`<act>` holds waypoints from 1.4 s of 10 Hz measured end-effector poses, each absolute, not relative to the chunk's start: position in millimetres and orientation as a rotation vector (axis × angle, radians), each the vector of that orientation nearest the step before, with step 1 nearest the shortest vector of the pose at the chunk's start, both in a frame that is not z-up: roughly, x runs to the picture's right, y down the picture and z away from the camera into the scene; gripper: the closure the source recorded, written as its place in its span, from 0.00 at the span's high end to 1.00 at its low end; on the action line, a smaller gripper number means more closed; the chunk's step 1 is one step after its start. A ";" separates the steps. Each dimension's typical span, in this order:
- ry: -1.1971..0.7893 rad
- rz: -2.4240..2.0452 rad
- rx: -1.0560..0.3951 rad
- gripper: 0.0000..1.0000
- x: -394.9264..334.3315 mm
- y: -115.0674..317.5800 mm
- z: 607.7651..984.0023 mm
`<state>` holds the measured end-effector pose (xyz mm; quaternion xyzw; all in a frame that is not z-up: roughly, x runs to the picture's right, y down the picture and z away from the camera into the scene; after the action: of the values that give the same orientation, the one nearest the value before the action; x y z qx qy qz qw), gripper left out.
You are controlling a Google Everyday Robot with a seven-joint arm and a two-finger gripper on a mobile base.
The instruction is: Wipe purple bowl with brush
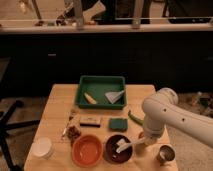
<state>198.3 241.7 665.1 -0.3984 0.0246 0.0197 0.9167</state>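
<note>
Gripper (145, 142) sits low at the table's (57, 107) front right, just right of the purple bowl (118, 149), gripping the brush (127, 145) by its white handle. Brush head rests inside the bowl. Purple bowl is just beside the orange bowl (86, 150), below the green sponge (119, 124).

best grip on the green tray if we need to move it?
Take the green tray by its near long wall, from above: raised rim, open side facing up, contents sit near that wall. The gripper is down at the brush over the purple bowl.
</note>
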 end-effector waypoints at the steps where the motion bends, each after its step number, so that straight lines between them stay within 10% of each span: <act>1: 0.052 0.029 -0.820 0.00 192.8 241.1 666.3; 14: 0.130 -0.070 -0.822 0.00 186.6 232.4 677.2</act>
<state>186.6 232.4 677.2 -0.3991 0.0629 -0.0341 0.9141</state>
